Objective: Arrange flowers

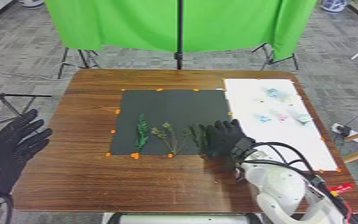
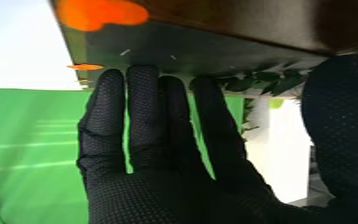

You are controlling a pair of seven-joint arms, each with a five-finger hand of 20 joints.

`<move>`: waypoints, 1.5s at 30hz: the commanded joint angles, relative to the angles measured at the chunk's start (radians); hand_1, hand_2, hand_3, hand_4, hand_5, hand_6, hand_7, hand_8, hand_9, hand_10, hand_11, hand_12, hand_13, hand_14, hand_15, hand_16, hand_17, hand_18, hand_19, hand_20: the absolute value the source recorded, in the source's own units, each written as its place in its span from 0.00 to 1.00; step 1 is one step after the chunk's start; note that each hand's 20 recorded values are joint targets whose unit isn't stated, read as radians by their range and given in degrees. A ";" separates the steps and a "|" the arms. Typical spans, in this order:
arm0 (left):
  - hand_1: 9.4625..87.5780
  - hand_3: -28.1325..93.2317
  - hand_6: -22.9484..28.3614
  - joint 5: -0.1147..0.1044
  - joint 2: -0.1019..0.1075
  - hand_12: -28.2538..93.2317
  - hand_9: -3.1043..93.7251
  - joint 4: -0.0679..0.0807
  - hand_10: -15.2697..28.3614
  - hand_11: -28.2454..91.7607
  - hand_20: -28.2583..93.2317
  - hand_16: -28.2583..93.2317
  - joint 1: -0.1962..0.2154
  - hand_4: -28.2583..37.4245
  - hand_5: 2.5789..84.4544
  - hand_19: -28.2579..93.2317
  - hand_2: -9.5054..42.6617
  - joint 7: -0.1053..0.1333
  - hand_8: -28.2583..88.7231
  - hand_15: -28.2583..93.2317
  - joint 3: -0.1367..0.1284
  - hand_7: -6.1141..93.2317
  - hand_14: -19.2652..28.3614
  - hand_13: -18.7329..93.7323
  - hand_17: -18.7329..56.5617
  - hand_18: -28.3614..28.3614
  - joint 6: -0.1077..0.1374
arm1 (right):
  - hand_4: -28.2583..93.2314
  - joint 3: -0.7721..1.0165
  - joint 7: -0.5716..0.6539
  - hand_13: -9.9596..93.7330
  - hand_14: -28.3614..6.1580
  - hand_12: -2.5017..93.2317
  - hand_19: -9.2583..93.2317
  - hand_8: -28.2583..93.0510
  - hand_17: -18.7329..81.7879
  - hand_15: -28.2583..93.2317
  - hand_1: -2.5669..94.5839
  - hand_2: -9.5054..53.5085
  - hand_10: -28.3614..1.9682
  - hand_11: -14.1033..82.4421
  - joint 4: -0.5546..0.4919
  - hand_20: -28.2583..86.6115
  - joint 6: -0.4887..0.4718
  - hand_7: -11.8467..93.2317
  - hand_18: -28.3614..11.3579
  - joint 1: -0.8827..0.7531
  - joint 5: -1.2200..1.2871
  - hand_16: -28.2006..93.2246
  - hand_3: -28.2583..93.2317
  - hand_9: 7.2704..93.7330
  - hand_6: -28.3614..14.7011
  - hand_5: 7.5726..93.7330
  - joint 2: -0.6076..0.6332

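The robot's right hand was low over the right part of the dark mat, close to its near right corner. In the right wrist view, the right hand was open, its fingers straight and lined up side by side, with the thumb held well apart from them. It had nothing in a curled grip. Green leaves showed past the gap between fingers and thumb, though whether the hand touched them could not be told.

Just beside that hand, on its left, a dark green sprig was on the mat. Next to the left came a paler, branching sprig, its thin stems drawn together towards the near edge. Farther left was a slim, dark green sprig, lying roughly lengthwise from near to far.

On the right of the mat was a white sheet. It bore a pale blue flower towards its far end, and nearer, a pink flower between two bluish ones.

Orange tape marked the mat's edges on the brown table. The left hand was off the table's left side, open, its fingers loosely spread. Beyond the table hung a green cloth.
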 commanded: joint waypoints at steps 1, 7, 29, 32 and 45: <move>0.19 0.81 0.46 -0.001 -0.011 0.36 0.27 0.006 0.58 0.41 0.28 0.24 0.009 0.00 0.32 0.60 0.07 -0.011 0.14 0.48 -0.001 0.29 0.69 0.36 0.11 0.91 -0.007 | 0.00 0.027 0.022 0.36 0.52 0.28 0.80 0.04 0.31 0.83 0.22 0.00 0.41 0.67 0.018 0.65 -0.012 0.58 0.23 -0.028 -0.008 0.30 0.94 0.20 0.47 0.23 -0.012; 0.19 0.81 0.46 -0.001 -0.012 0.36 0.27 0.005 0.58 0.41 0.28 0.24 0.012 0.00 0.32 0.60 0.07 -0.007 0.14 0.48 -0.002 0.29 0.69 0.36 0.11 0.91 -0.006 | 0.00 0.085 0.058 0.36 0.52 0.28 0.80 0.04 0.31 0.83 0.24 0.00 0.41 0.67 0.015 0.65 0.020 0.58 0.23 -0.022 -0.009 0.30 0.96 0.20 0.47 0.23 0.009; 0.19 0.80 0.46 -0.003 0.000 0.36 0.27 0.006 0.58 0.41 0.28 0.24 0.009 0.01 0.33 0.60 0.07 -0.005 0.14 0.48 -0.011 0.30 0.70 0.36 0.11 0.91 -0.008 | 0.00 0.159 0.215 0.57 0.62 0.27 0.86 0.04 0.42 0.80 0.33 0.00 0.55 0.70 0.195 0.64 0.321 0.47 0.27 0.027 -0.052 0.36 0.96 0.46 0.61 0.50 0.113; 0.19 0.81 0.46 -0.003 0.002 0.36 0.27 0.006 0.58 0.41 0.28 0.24 0.008 0.01 0.33 0.60 0.07 -0.005 0.14 0.48 -0.012 0.29 0.70 0.36 0.11 0.91 -0.009 | 0.00 0.148 0.217 0.58 0.64 0.27 0.86 0.04 0.42 0.80 0.33 0.00 0.56 0.70 0.207 0.64 0.303 0.46 0.27 0.039 -0.055 0.36 0.95 0.47 0.61 0.51 0.115; 0.19 0.81 0.46 -0.006 0.015 0.36 0.27 0.005 0.58 0.41 0.28 0.24 0.005 0.01 0.33 0.60 0.07 -0.006 0.14 0.48 -0.022 0.30 0.70 0.36 0.11 0.91 -0.007 | 0.00 0.037 0.239 0.70 0.70 0.36 0.88 0.06 0.45 0.77 0.41 0.00 0.70 0.63 0.306 0.64 0.362 0.49 0.27 0.149 -0.064 0.41 0.91 0.61 0.65 0.55 0.100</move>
